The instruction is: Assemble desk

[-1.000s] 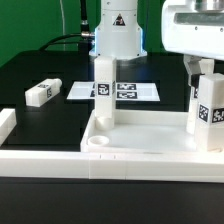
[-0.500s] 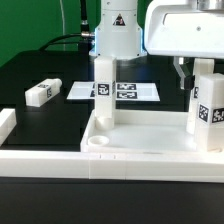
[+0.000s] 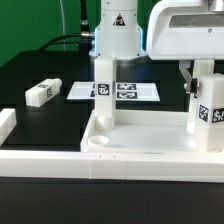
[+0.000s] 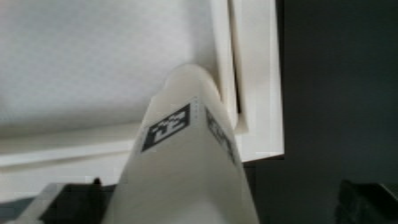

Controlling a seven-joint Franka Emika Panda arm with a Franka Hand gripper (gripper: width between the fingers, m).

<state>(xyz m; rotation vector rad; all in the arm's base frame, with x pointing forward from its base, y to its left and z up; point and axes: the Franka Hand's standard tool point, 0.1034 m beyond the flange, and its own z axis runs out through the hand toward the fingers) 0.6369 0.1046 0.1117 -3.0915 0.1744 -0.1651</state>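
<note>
- Exterior view: three legs stood upright inside the tabletop (image 3: 150, 148), the near leg (image 3: 103, 92) at its end on the exterior view's left, the far leg (image 3: 208, 112) and another at its opposite end. My gripper (image 3: 203, 75) straddled the far leg's top. A loose leg (image 3: 42, 93) lay flat beyond the tabletop.
- Wrist view: my fingers (image 4: 71, 202) stood apart, clear of the far leg (image 4: 187, 150), gripping nothing. That leg sat against the tabletop's rim.

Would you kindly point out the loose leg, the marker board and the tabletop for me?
loose leg (image 3: 43, 92): exterior view, middle of its length.
marker board (image 3: 148, 91): exterior view, untagged end.
tabletop (image 3: 150, 162): exterior view, near rim.
</note>
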